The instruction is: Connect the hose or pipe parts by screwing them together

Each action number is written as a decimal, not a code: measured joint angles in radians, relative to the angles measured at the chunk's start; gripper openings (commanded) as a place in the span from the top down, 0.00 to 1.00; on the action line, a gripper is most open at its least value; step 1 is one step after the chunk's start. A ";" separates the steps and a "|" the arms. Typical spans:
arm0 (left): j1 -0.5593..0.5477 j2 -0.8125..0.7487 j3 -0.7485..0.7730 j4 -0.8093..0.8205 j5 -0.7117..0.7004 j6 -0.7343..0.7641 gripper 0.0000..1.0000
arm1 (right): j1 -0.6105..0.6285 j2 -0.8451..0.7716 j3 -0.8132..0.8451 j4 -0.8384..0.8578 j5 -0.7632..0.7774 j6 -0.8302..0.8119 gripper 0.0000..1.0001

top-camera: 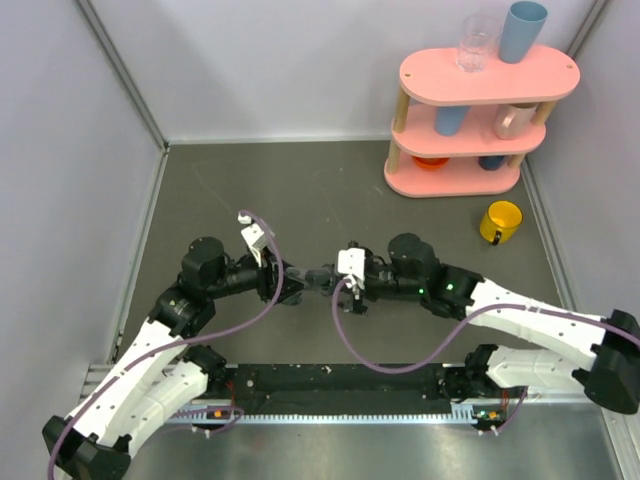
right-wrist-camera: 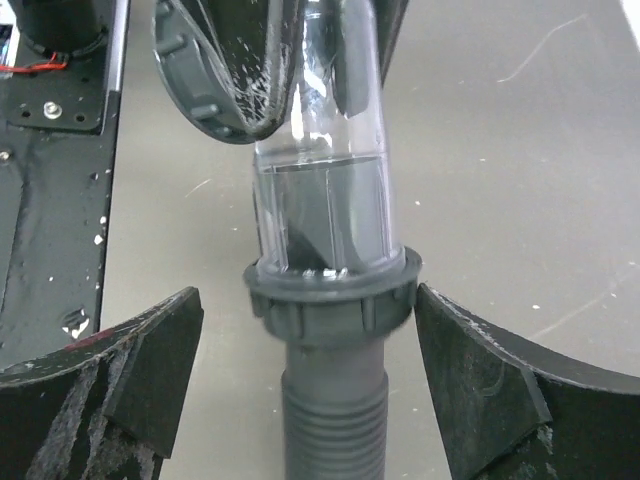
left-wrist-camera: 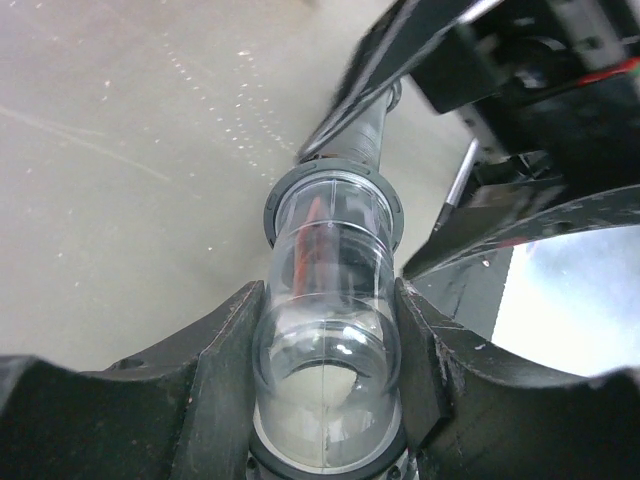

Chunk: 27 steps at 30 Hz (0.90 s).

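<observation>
Left gripper (left-wrist-camera: 325, 320) is clamping the transparent straight plastic tube (left-wrist-camera: 325, 250), keeping the joint between the two grippers. For clean threading, the grey ribbed ring nut (right-wrist-camera: 330, 300) needs turning squarely over the grey corrugated hose (right-wrist-camera: 335, 430), with the tube braced. Right gripper (right-wrist-camera: 308, 310) is flanking the nut, jaws apart, gripping nothing.

We find a transparent plastic tube (right-wrist-camera: 320, 190) seated end-on in a grey ribbed ring nut (right-wrist-camera: 330, 300). The nut caps a dark-grey corrugated hose (right-wrist-camera: 335, 420), and all three parts stand in line.
</observation>
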 measured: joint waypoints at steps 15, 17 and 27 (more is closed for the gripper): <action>0.051 0.028 -0.027 0.000 -0.032 -0.114 1.00 | -0.005 -0.145 -0.090 0.026 0.036 0.017 0.21; 0.065 0.036 -0.027 0.000 -0.017 -0.133 1.00 | -0.005 -0.145 -0.105 0.030 0.031 0.018 0.21; 0.086 0.049 -0.027 0.006 0.036 -0.185 1.00 | -0.005 -0.108 -0.108 0.094 -0.013 0.018 0.23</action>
